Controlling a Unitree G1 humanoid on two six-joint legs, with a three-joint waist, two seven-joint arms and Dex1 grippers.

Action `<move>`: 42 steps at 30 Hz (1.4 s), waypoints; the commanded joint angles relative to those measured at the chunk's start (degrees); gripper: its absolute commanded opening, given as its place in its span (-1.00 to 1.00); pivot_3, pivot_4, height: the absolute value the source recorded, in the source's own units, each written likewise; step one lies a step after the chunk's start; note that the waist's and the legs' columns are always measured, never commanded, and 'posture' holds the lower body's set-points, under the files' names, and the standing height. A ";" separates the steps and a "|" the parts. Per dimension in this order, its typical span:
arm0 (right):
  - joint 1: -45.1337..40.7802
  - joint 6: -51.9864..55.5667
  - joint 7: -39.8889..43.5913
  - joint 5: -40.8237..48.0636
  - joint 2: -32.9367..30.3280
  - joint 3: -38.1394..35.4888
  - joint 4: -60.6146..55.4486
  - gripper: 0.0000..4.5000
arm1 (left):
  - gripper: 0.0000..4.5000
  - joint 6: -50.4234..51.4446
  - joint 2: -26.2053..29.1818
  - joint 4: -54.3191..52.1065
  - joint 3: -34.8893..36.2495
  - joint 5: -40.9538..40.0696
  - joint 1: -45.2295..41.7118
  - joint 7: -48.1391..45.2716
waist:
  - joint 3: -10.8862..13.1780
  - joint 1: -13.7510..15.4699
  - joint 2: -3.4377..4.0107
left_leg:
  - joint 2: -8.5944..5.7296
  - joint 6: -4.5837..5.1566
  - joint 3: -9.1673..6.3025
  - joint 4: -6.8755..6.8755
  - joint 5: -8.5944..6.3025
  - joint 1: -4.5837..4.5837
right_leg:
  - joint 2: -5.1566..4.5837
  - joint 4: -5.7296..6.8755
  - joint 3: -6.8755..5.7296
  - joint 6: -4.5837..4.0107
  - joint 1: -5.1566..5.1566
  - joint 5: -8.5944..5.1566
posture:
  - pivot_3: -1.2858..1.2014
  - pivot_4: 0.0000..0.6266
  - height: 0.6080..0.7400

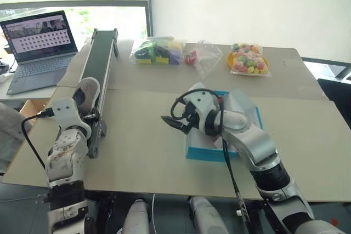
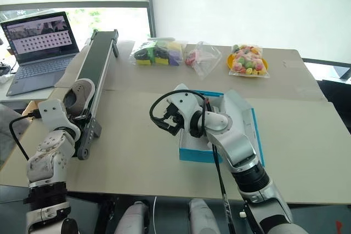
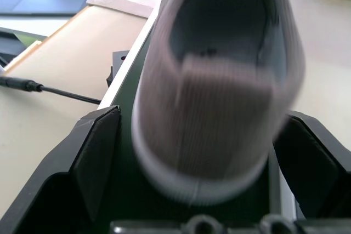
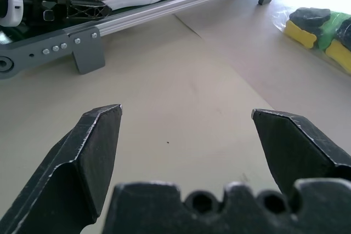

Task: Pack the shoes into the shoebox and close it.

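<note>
Shoe on the belt: one grey-brown shoe with a pale sole lies on the dark conveyor, near the end closest to the robot, its heel opening turned toward the left pincer.
Left pincer: the left pincer stands at the heel of this shoe, with one black finger on each side of it. The shoe is between the fingers, but the close view is blurred, so I cannot tell if they already press on it or only stand beside it.
Right pincer: the right pincer is released, its jaws wide apart with nothing between them. It hangs over the bare desk, just left of the shoebox, and points toward the conveyor.
Shoebox: the turquoise-blue shoebox sits on the desk in front of the robot, open, with white inside. The right arm covers much of it, so what lies in it is not clear.
Far edge of the desk: three clear bags of colourful items lie in a row.
Left side: an open laptop stands beside the conveyor.
</note>
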 commanded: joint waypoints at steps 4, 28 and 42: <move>-2.67 0.77 -0.33 1.24 1.00 -2.88 -2.84 1.00 | 0.20 2.84 -3.63 -2.65 6.90 -9.29 -4.48 2.48 | -0.01 0.48 -0.02 | 0.00 -0.01 0.00 0.01 0.00 0.02 | 0.01 0.01 0.00 0.01 0.01 0.01 | 0.03 -0.52 0.53; -23.17 33.26 -29.45 47.06 25.62 -44.90 12.31 1.00 | 0.13 -0.04 -2.97 -19.74 -11.46 -21.34 0.74 -17.89 | -0.04 0.39 -0.05 | 0.03 -0.17 -0.09 0.03 0.14 -0.07 | 0.03 0.01 -0.07 -0.04 0.02 0.01 | 0.03 -0.52 0.53; -17.79 29.09 -28.58 43.46 22.04 -35.66 15.21 1.00 | 0.13 0.72 -1.77 -20.91 -15.27 -23.99 0.56 -21.04 | -0.05 -0.52 -0.05 | 0.03 -0.17 -0.11 0.01 0.14 -0.08 | 0.03 -0.04 -0.07 -0.03 0.05 0.01 | 0.03 -0.52 0.53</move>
